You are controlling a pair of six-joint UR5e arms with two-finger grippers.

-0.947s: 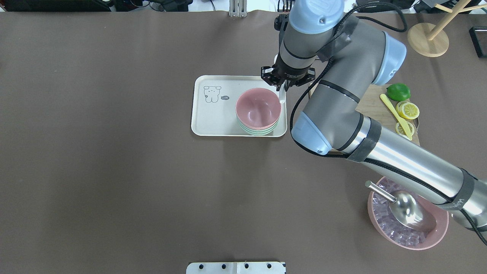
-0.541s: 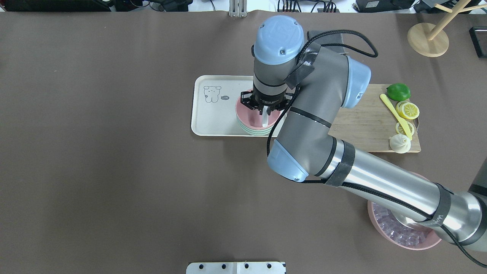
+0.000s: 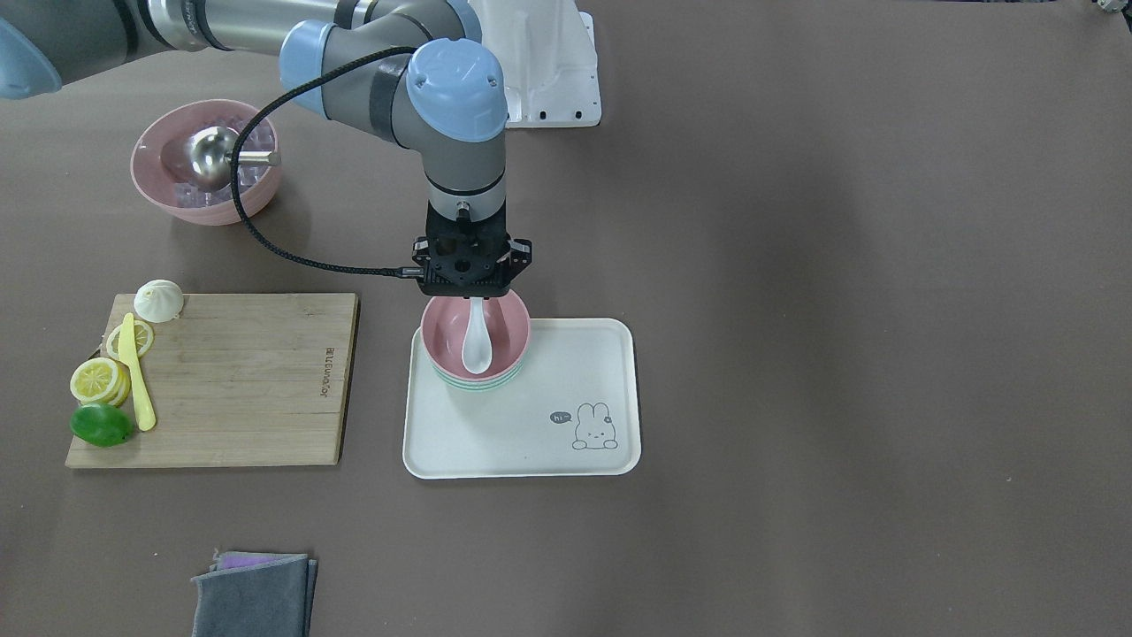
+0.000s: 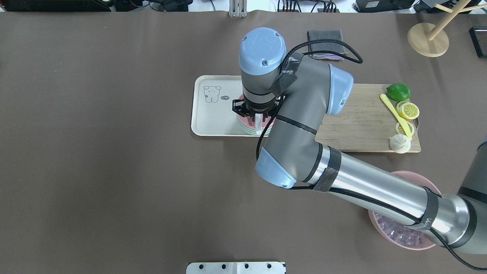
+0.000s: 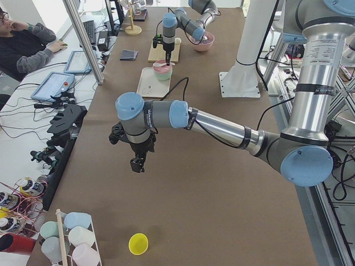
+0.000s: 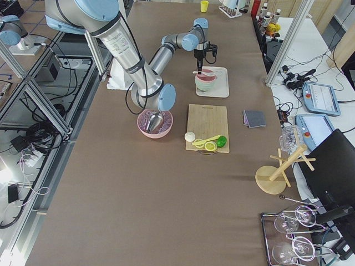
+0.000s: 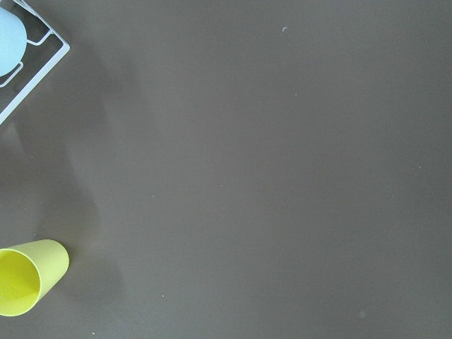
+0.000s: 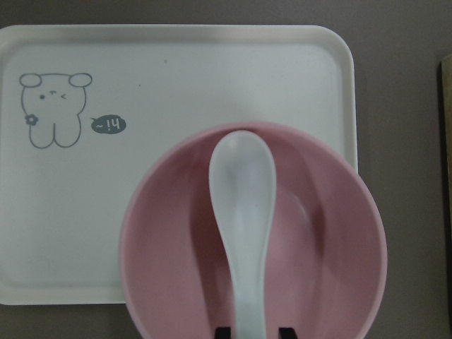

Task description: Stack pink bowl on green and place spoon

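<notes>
On the tray point(image 3: 531, 447): pink bowl point(image 3: 511, 320) nested on green bowl point(image 3: 478, 387).
Right gripper point(image 3: 475, 297): pinching the spoon point(image 3: 477, 347), scoop over pink bowl.
Left gripper point(image 5: 136, 164): well apart; grip, can't tell.

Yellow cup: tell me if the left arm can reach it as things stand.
Probably yes: the left gripper hangs over the table near the yellow cup, with nothing between them.
</notes>
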